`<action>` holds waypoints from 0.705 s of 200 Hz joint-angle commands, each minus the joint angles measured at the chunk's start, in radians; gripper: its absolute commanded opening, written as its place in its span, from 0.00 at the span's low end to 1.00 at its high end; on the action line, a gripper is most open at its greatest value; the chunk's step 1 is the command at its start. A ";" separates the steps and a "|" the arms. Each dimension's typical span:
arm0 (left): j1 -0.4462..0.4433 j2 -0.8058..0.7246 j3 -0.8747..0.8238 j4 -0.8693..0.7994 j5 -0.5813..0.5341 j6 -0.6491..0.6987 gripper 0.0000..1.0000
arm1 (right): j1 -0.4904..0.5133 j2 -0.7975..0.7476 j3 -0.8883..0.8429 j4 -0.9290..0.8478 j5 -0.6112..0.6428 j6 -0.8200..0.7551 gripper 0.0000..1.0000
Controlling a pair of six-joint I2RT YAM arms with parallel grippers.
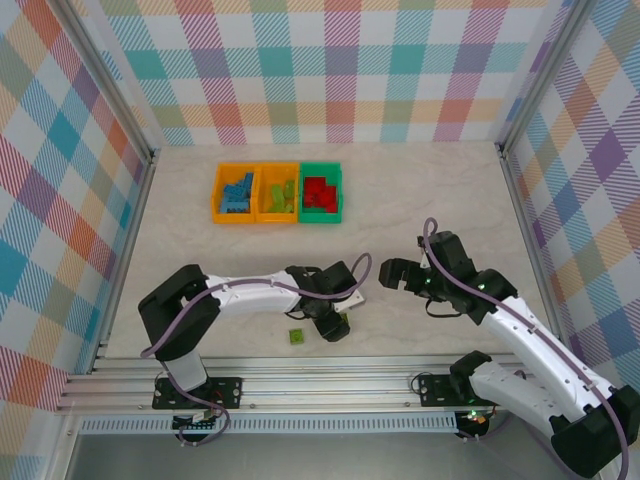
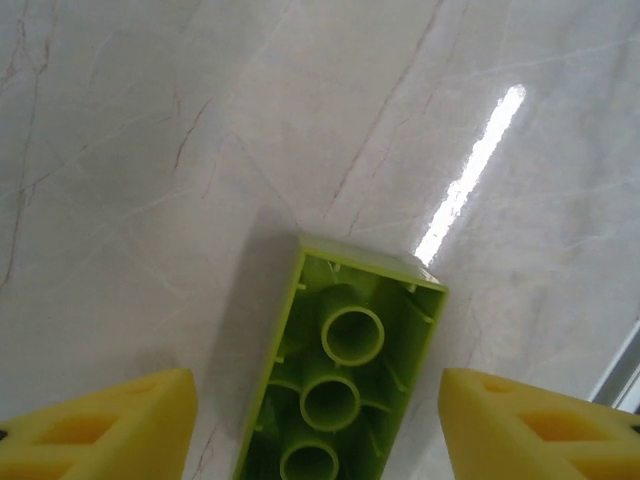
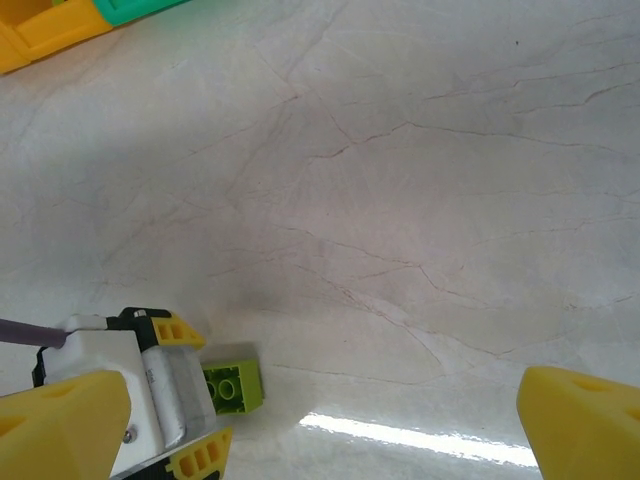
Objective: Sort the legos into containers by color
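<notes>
The containers stand in a row at the back: an orange bin holding blue legos, an orange bin holding lime green ones, and a green bin holding red ones. One lime green lego lies near the table's front edge with its hollow underside towards the left wrist camera. My left gripper is open around it, a gap showing on each side between brick and yellow fingertips. From above, the brick sits between the left gripper's fingers. My right gripper is open wide and holds nothing.
The aluminium frame rail runs along the near edge just in front of the brick. Checked walls close in the left, right and back sides. In the right wrist view the left gripper's body sits beside the green lego, with bare marble table beyond.
</notes>
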 commanded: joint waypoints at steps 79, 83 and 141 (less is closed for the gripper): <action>0.005 -0.075 -0.022 0.066 -0.075 -0.052 0.25 | -0.009 0.009 0.006 0.016 -0.025 0.005 1.00; 0.015 -0.096 -0.023 0.073 -0.083 -0.056 0.25 | -0.009 0.009 0.006 0.019 -0.034 0.004 1.00; 0.311 -0.253 0.095 0.117 -0.222 -0.187 0.29 | -0.008 0.028 -0.014 0.221 -0.334 -0.045 1.00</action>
